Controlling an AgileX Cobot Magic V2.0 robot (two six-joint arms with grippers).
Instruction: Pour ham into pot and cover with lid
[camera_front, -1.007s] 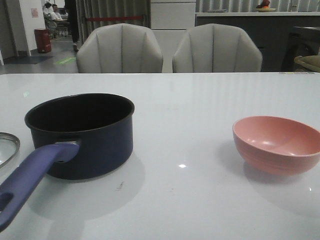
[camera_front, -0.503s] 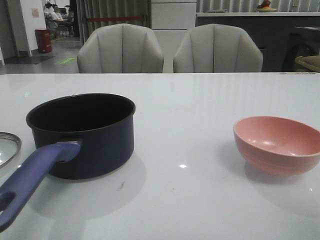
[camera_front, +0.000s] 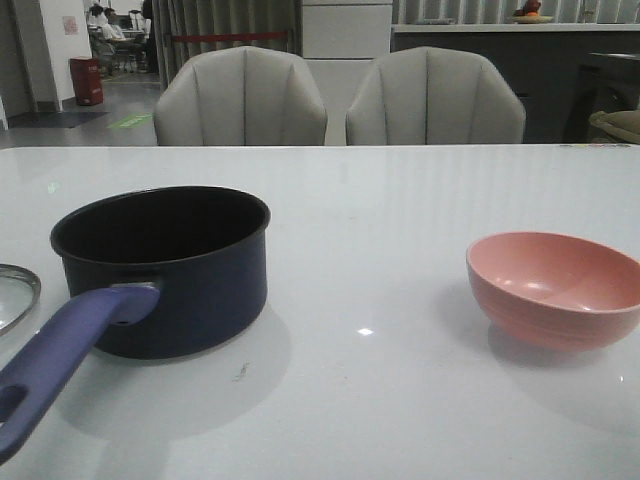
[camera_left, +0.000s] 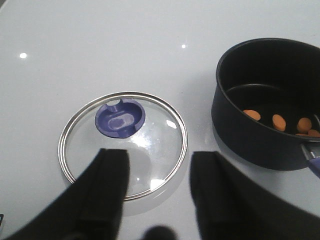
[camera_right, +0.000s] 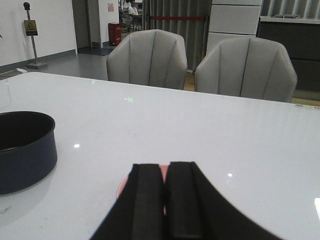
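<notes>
The dark navy pot (camera_front: 160, 270) stands at the table's left, its purple-blue handle (camera_front: 60, 360) pointing toward the front edge. Several orange ham slices (camera_left: 278, 121) lie on the bottom of the pot (camera_left: 260, 140). The glass lid (camera_left: 150, 145) with its blue knob (camera_left: 120, 117) lies flat on the table beside the pot. Only the lid's rim (camera_front: 15, 295) shows at the front view's left edge. My left gripper (camera_left: 160, 155) hovers open above the lid's near edge. My right gripper (camera_right: 166, 165) is shut, holding nothing, in front of the pink bowl (camera_right: 121, 190).
The empty pink bowl (camera_front: 555, 290) sits at the right of the white table (camera_front: 380, 220). Two grey chairs (camera_front: 240, 100) stand behind the far edge. The pot (camera_right: 25, 155) also shows in the right wrist view.
</notes>
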